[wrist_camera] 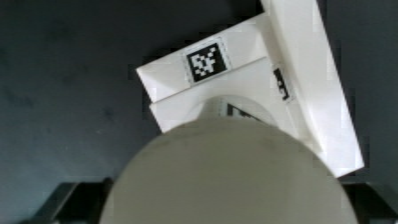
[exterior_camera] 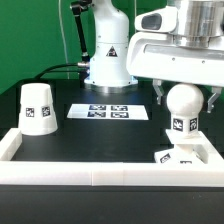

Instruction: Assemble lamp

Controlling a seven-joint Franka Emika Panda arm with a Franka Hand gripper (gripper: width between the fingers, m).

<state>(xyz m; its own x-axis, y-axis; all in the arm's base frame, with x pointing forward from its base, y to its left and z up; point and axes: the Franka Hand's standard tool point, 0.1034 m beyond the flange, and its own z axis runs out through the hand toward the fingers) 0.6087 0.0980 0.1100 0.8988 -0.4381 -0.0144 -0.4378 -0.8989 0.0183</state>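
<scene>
The round-headed bulb is in my gripper, whose fingers are shut on its round head, tagged stem down. It sits in the top of the flat square base, which lies at the exterior view's right by the border rail. In the wrist view the bulb's head fills the foreground between the jaws; the base with its tag lies beyond it. The tapered shade stands on the table at the exterior view's left, wide end down.
The marker board lies flat at the back middle, in front of the arm's white pedestal. A white border rail runs along the front and both sides of the black table.
</scene>
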